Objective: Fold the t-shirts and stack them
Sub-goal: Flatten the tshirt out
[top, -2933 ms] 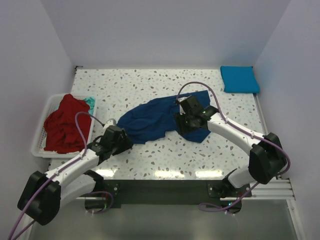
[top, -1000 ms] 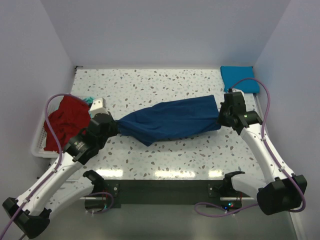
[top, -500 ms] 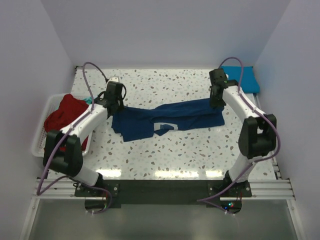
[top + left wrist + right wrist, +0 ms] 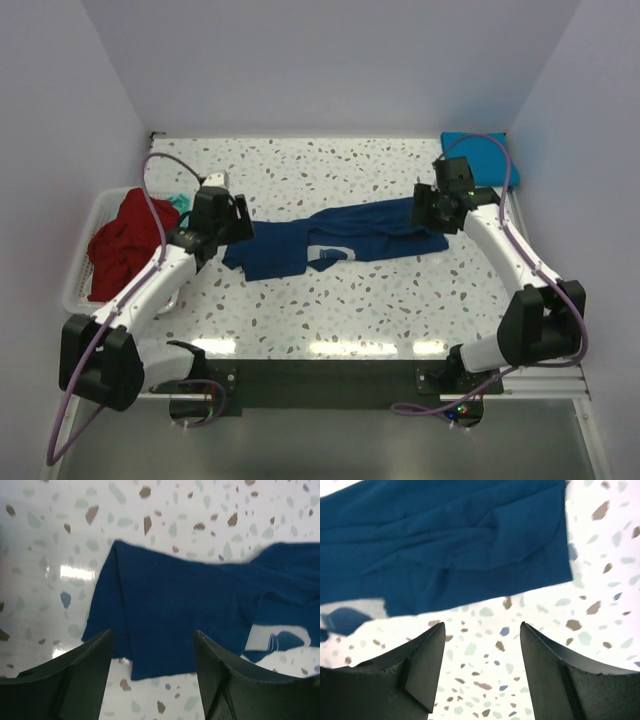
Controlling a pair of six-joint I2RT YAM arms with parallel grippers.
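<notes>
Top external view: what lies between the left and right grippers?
The navy t-shirt fills that stretch in the top view, from left gripper to right gripper; nothing else.

The top camera sits high above and behind the arm bases (image 4: 190, 365), looking down over the whole table (image 4: 330, 300), far enough off that the navy t-shirt (image 4: 335, 240) lies small near mid-frame. The left wrist camera hangs close over that shirt's left end, facing down past its own fingers (image 4: 85, 680) at the bottom edge, while the right wrist camera looks down as closely on the shirt's right end, its fingers (image 4: 420, 665) framing speckled table just beside the cloth. All three views share the shirt, and both wrist views catch its pale print (image 4: 275, 639) from opposite ends.
</notes>
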